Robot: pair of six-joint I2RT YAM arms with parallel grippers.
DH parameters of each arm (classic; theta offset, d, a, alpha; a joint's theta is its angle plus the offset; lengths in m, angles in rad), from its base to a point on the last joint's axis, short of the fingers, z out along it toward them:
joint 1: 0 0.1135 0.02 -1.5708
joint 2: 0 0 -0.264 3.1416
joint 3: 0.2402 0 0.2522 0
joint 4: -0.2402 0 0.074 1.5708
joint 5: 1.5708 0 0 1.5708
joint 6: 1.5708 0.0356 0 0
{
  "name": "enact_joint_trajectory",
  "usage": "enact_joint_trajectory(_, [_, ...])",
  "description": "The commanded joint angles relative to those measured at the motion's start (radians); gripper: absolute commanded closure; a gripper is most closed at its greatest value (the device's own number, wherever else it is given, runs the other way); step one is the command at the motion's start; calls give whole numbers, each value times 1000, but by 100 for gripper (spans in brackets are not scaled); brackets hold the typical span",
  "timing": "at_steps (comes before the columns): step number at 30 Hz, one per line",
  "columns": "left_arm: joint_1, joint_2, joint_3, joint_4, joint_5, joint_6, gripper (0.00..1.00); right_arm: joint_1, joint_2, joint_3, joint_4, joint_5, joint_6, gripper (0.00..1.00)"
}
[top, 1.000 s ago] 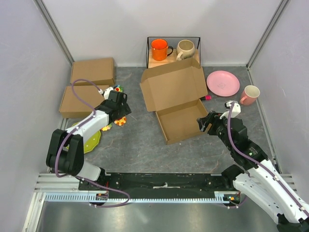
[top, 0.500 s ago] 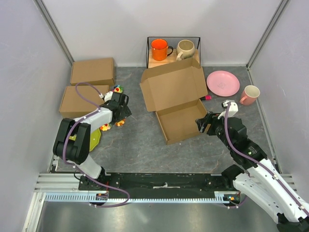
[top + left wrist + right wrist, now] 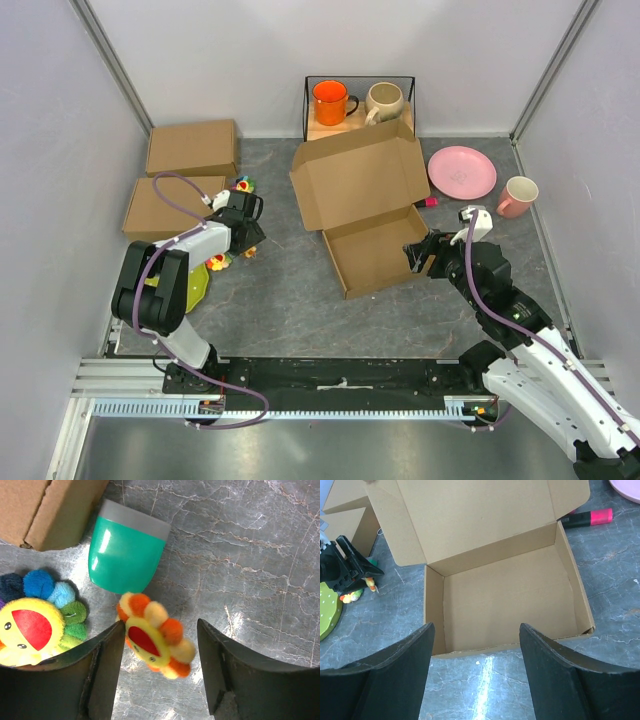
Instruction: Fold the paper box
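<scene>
The paper box (image 3: pixel 372 248) is a brown cardboard mailer in the middle of the table, its tray open and its lid (image 3: pixel 355 183) standing up at the back. In the right wrist view the empty tray (image 3: pixel 505 595) lies just ahead of my right gripper (image 3: pixel 476 630), which is open and empty. In the top view this gripper (image 3: pixel 420 255) is at the tray's right side. My left gripper (image 3: pixel 160 630) is open, far left of the box (image 3: pixel 243 222), with a small orange flower plush (image 3: pixel 155 642) on the table between its fingers.
Two closed cardboard boxes (image 3: pixel 190 148) (image 3: pixel 165 208) lie at the left. A teal cup (image 3: pixel 127 555), a rainbow flower plush (image 3: pixel 35 625) and a green plate (image 3: pixel 188 290) are near the left gripper. A wire rack with two mugs (image 3: pixel 358 100), a pink plate (image 3: pixel 462 172), a pink mug (image 3: pixel 518 196) and a pink marker (image 3: pixel 587 518) are at the back right.
My left arm has folded back and its gripper has come down a little over the plush toys. My right gripper has barely moved.
</scene>
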Motion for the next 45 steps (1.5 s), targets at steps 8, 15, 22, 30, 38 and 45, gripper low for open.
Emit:
enact_joint_trajectory(8, [4,-40,-28,40,23,17,55,0,-11,-12,40,-2,1,24])
enact_joint_trajectory(15, [2,-118,-38,24,41,37,73,0,-28,-18,31,-3,8,24])
enact_joint_trajectory(22, [-70,-300,-8,-28,17,69,77,2,-35,13,11,-9,8,25])
enact_joint_trajectory(30, [-557,-351,248,-161,-298,203,77,2,-37,88,-38,15,-11,25])
enact_joint_trajectory(38, [-826,-75,480,-216,-448,402,78,0,-63,168,-119,75,-62,24])
enact_joint_trajectory(45, [-852,202,698,-235,-508,620,77,0,-75,226,-200,117,-74,24])
